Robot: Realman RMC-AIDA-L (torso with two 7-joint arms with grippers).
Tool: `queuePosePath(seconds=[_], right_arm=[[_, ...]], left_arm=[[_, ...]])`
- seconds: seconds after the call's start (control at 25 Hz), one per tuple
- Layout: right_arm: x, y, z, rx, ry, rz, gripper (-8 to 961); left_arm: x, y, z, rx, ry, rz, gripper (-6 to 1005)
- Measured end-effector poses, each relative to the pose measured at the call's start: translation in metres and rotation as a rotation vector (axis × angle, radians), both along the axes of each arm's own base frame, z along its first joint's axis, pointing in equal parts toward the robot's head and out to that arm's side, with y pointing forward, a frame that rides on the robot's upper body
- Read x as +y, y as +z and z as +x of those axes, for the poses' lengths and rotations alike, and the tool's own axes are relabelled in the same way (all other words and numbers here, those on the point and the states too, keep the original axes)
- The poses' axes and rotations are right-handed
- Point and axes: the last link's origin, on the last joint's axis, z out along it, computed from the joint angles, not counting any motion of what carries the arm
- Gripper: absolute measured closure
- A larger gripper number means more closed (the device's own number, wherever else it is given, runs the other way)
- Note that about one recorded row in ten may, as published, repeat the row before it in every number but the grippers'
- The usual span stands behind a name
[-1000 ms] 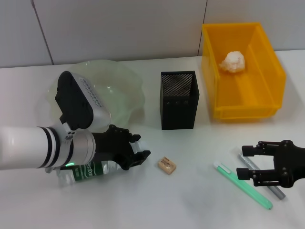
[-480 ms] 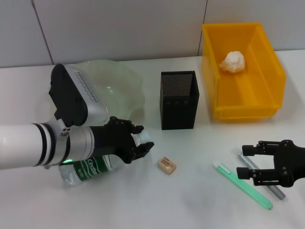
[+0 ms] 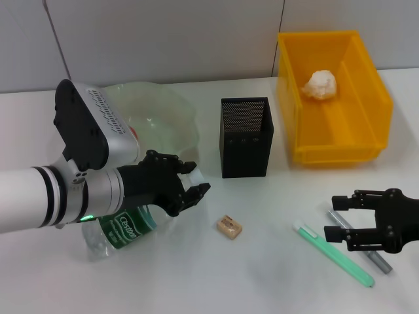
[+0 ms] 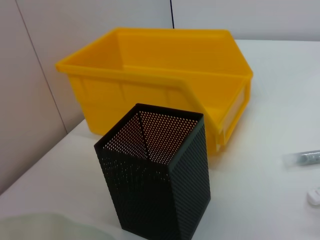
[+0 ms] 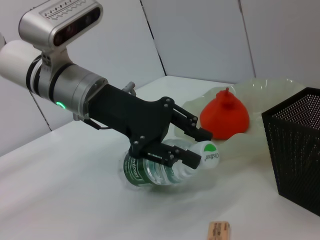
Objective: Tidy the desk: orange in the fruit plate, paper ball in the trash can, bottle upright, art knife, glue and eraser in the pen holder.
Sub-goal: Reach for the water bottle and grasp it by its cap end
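My left gripper (image 3: 195,178) is shut on the clear bottle (image 3: 121,227) near its white cap. The bottle is tilted, its base low by the table and its cap raised; the right wrist view shows the same grip (image 5: 199,148) on the bottle (image 5: 150,172). The orange (image 5: 225,112) sits in the pale green fruit plate (image 3: 167,111). The paper ball (image 3: 321,85) lies in the yellow trash can (image 3: 340,147). The tan eraser (image 3: 229,226) lies in front of the black pen holder (image 3: 245,140). My right gripper (image 3: 339,221) is open by the end of a grey glue stick (image 3: 370,254), beside the green art knife (image 3: 335,255).
The pen holder (image 4: 155,175) stands between the plate and the trash can (image 4: 160,75), its mesh inside showing nothing. A grey wall panel closes the back of the white table.
My left arm has lifted and turned, raising the bottle's cap end from lying flat to a slight tilt. The right gripper has stayed where it was.
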Motion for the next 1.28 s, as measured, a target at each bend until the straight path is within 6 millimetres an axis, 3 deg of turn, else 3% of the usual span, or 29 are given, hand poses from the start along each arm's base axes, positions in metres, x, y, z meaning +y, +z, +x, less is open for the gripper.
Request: queuePosePath(seconds=[0.36, 0.64, 1.28], right_arm=[[0.002, -0.002, -0.003, 0.000, 0.007, -0.002, 200], [0.006, -0.002, -0.005, 0.001, 0.010, -0.002, 200], [0.009, -0.004, -0.007, 0.003, 0.011, -0.005, 200]], left_arm=[[0.000, -0.004, -0.005, 0.010, 0.013, -0.013, 589], [0.004, -0.017, -0.021, 0.054, 0.058, -0.038, 595], [0.000, -0.025, -0.021, 0.103, 0.013, -0.064, 704]])
